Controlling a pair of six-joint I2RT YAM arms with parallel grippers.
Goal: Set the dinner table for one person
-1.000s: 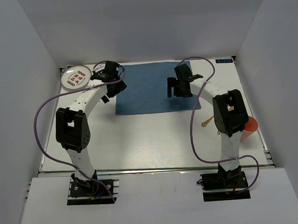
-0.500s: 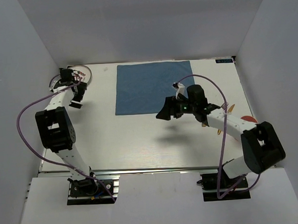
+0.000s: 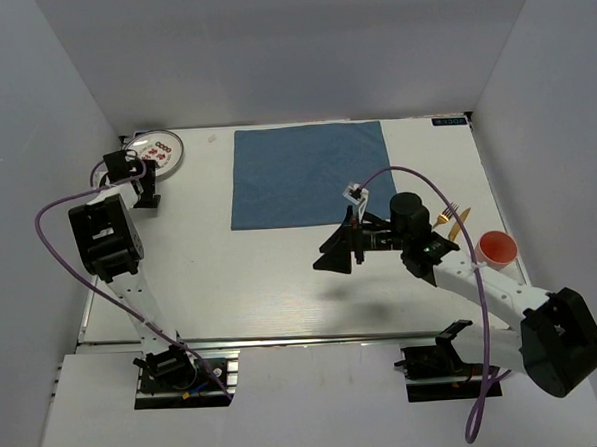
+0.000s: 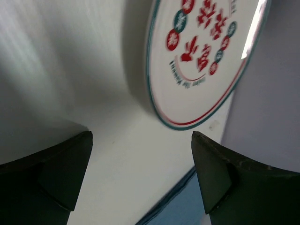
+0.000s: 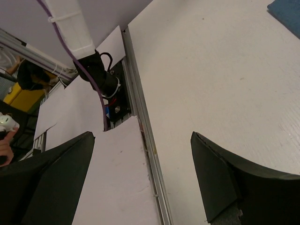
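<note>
The dinner table [image 3: 281,274] is a large white tabletop with a metal rail along its near edge. A white plate [image 3: 163,152] with red and teal marks and a teal rim lies at its far left corner; it fills the top of the left wrist view [image 4: 201,56]. My left gripper [image 3: 144,181] is open and empty just in front of the plate. My right gripper [image 3: 332,256] is open and empty, held above the middle of the table, facing left toward the left arm's base [image 5: 101,79].
A blue cloth placemat [image 3: 309,173] lies at the far centre. A gold fork [image 3: 450,216] and an orange cup [image 3: 497,248] sit at the right. White walls close in the left, far and right sides. A white board [image 5: 112,178] lies beyond the rail.
My right arm has swung back and toward the near centre, uncovering the cup and fork. My left gripper has moved left and down, to the plate's edge.
</note>
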